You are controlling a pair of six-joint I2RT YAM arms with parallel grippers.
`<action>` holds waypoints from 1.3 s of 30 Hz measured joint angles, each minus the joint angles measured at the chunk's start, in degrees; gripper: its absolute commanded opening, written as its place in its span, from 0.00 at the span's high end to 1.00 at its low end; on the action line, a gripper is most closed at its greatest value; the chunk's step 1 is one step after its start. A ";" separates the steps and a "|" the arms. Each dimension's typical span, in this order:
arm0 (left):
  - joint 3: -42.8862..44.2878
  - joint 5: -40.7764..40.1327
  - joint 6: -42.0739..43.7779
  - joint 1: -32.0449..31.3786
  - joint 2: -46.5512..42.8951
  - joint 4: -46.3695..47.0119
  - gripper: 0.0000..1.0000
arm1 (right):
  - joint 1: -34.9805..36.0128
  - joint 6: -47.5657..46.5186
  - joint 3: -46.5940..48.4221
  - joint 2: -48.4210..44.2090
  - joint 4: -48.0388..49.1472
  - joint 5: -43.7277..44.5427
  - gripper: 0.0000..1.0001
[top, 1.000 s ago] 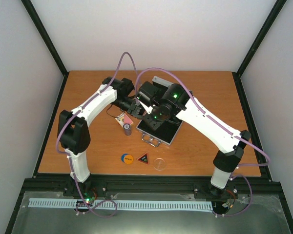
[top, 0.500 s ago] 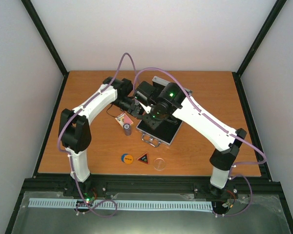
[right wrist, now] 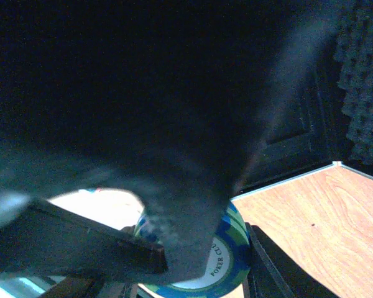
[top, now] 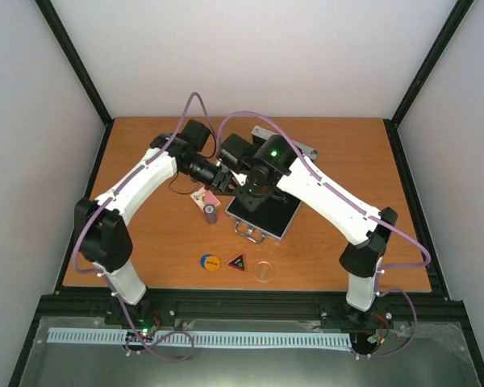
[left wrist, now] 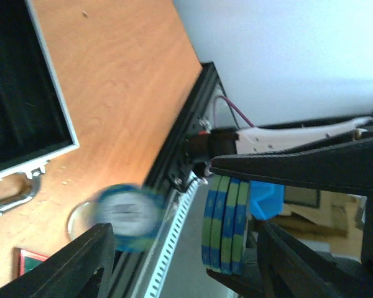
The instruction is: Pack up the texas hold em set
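Two arms meet over the far left corner of the case (top: pixel 284 227), which lies open near the middle of the counter (top: pixel 339 153), black lining up and handle (top: pixel 248 231) toward the robot. Right gripper (right wrist: pixel 196 257): clamped on chips (left wrist: pixel 224 223), a short stack held on edge; the right wrist view shows a blue-green chip face printed "POKER" between the fingers. Left gripper (left wrist: pixel 186 254): fingers apart, one either side of the held chips, with a clear gap on the left side, so it grips nothing. One blurred chip (left wrist: pixel 127 211) shows in the left wrist view in front of the clear disc (top: pixel 264 271); cannot tell whether it touches anything. On the counter left of the case: pack (top: pixel 199 196) and, just nearer, an upright stack (top: pixel 211 213) of chips. In a row nearer the robot, well apart from the case: orange disc (top: pixel 210 262), triangle (top: pixel 237 261), clear disc.
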 measured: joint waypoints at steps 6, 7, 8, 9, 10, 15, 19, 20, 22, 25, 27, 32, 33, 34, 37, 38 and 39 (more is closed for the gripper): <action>-0.66 -5.09 -8.68 0.00 -1.73 7.78 0.35 | -1.70 0.04 0.00 0.07 1.79 2.16 0.97; -0.90 -5.38 -9.60 -0.02 -1.97 8.66 0.35 | -1.77 0.07 0.00 0.07 1.84 2.40 0.97; -1.03 -5.68 -10.27 -0.07 -2.16 9.25 0.35 | -1.79 0.07 -0.02 0.07 1.92 2.64 0.97; -1.11 -5.92 -10.82 -0.07 -2.29 9.70 0.35 | -1.81 0.09 0.00 0.07 2.05 2.91 0.97; -1.22 -6.08 -11.34 -0.07 -2.38 10.08 0.35 | -1.86 0.11 -0.02 0.04 2.14 3.08 0.97; -2.25 -6.19 -13.03 -0.09 -2.64 12.04 0.34 | -2.08 0.48 -0.63 -0.09 2.58 3.48 0.97; -3.61 -5.95 -13.66 -0.17 -3.10 13.22 0.34 | -2.08 0.50 -2.69 -1.22 3.72 3.23 0.97; -3.85 -5.75 -13.75 -0.20 -3.15 13.44 0.34 | -2.08 0.50 -3.13 -1.49 3.91 3.21 0.97; -4.20 -5.22 -13.94 -0.28 -3.17 13.86 0.33 | -2.08 0.50 -4.31 -2.23 4.63 3.13 0.97; -4.24 -4.00 -14.03 -0.42 -3.19 14.10 0.29 | -2.08 0.52 -5.68 -3.67 5.49 2.82 0.97; -4.24 -2.45 -14.01 -0.42 -3.21 14.32 0.29 | -2.08 0.48 -5.73 -4.35 5.73 2.43 0.97; -4.15 0.20 -13.07 -0.39 -3.34 14.23 0.30 | -2.08 -0.20 -5.64 -5.29 6.01 1.07 0.97; -4.15 0.57 -12.87 -0.39 -3.34 14.14 0.33 | -2.08 -0.42 -5.53 -5.29 5.97 0.81 0.97; -4.15 0.81 -12.76 -0.37 -3.37 14.05 0.35 | -2.08 -0.63 -5.40 -5.31 5.92 0.59 0.97; -3.61 1.51 -12.70 -0.37 -3.45 13.60 0.38 | -2.08 -0.94 -4.94 -5.29 5.88 0.15 0.97; -3.34 1.57 -12.74 -0.37 -3.54 13.49 0.39 | -2.08 -1.03 -4.72 -5.29 5.92 0.07 0.97; -2.93 1.55 -12.76 -0.37 -3.56 13.38 0.39 | -2.10 -1.07 -4.39 -5.29 5.92 0.09 0.97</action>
